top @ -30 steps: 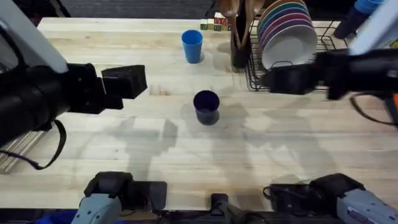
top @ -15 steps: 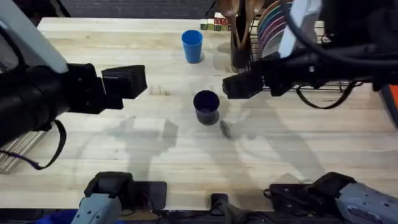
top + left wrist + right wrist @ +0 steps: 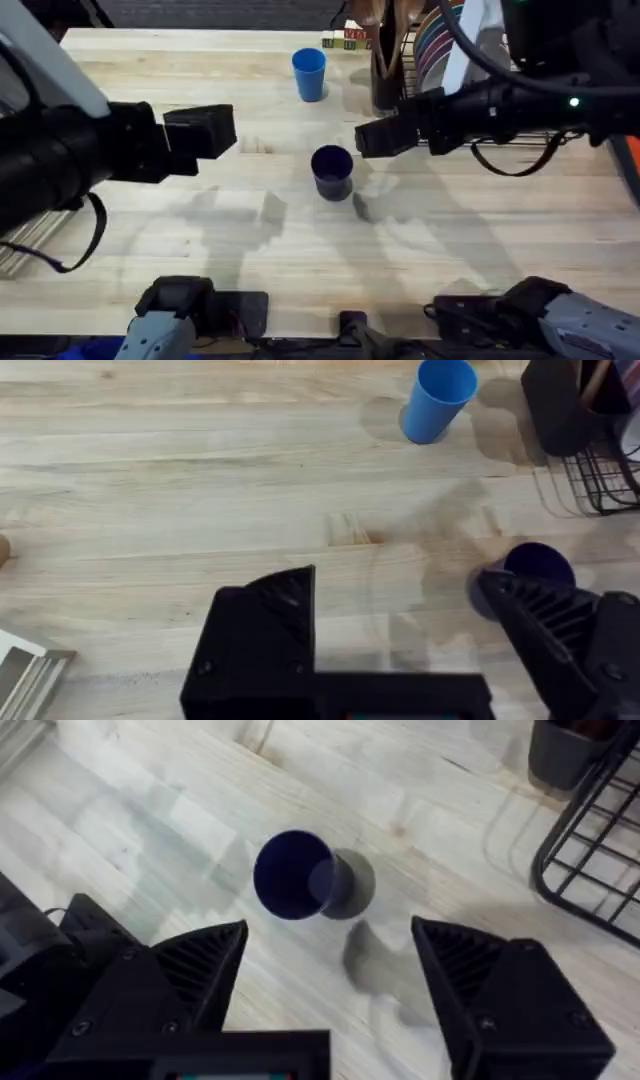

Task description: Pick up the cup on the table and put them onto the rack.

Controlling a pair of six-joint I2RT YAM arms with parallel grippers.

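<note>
Right tool [image 3: 330, 980]: spread wide above the navy cup [image 3: 292, 875].
Left tool [image 3: 400, 630]: apparently wide, idle.
Risk: an off-centre descent tips the cup, well short of the rack [image 3: 520, 100].

- The right arm [image 3: 520, 100] covers most of the rack [image 3: 415, 125].
- In the left wrist view, a pincer finger [image 3: 560, 635] partly hides the dark cup [image 3: 540, 563].
- The rack there is cut by the edge.

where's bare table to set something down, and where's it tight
Bare wood lies in front of the dark blue cup, toward the arm bases, and at the far left behind the left gripper. Crowded at far right: rack, right gripper.
</note>
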